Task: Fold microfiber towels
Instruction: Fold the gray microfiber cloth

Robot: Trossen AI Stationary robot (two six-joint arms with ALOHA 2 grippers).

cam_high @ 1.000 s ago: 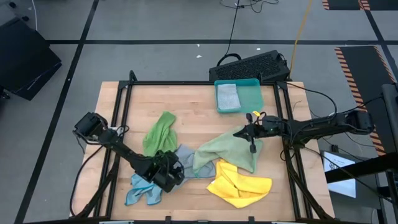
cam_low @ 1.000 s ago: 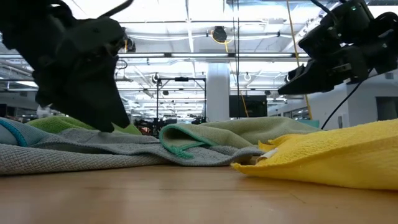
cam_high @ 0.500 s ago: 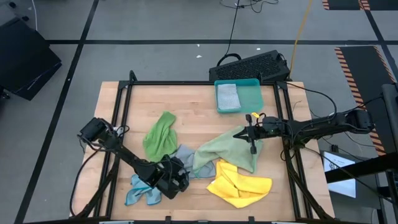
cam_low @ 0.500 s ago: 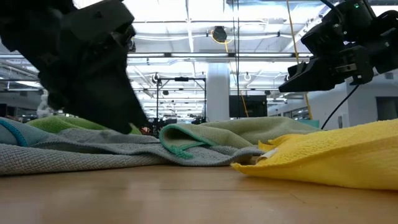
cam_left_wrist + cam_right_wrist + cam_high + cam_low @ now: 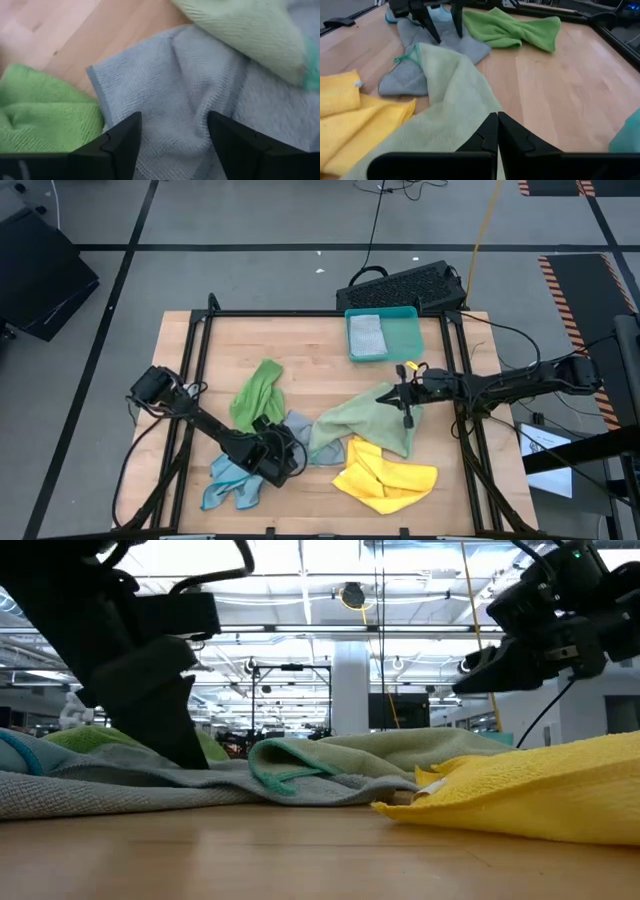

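Jaws, left: the left gripper (image 5: 272, 461) stands open, its two fingers (image 5: 120, 145) straddling a raised wrinkle of the grey towel (image 5: 190, 100); nothing is pinched yet.
Jaws, right: the right gripper (image 5: 405, 405) is closed and empty, and hovers above the pale green towel (image 5: 368, 423), at about 3 o'clock on the worktop (image 5: 310, 345).
Towels: the grey towel lies near the middle, partly under the pale green towel; the bright green towel (image 5: 256, 393) is at its 11 o'clock, the light blue towel (image 5: 230, 484) at its 7 o'clock, the yellow towel (image 5: 385, 475) toward 5 o'clock.
Step in hand: I judge that the left gripper prepares to take the grey towel.
How to do it well: lower until both fingers meet the cloth, close on the grey wrinkle only, and keep off the bright green edge that lies just beside one finger.
Risk: the pale green towel overlaps the grey one, so a fast pull can drag it along; lift slowly.
Tray: the teal tray (image 5: 405, 335) at 1 o'clock holds one folded cloth.
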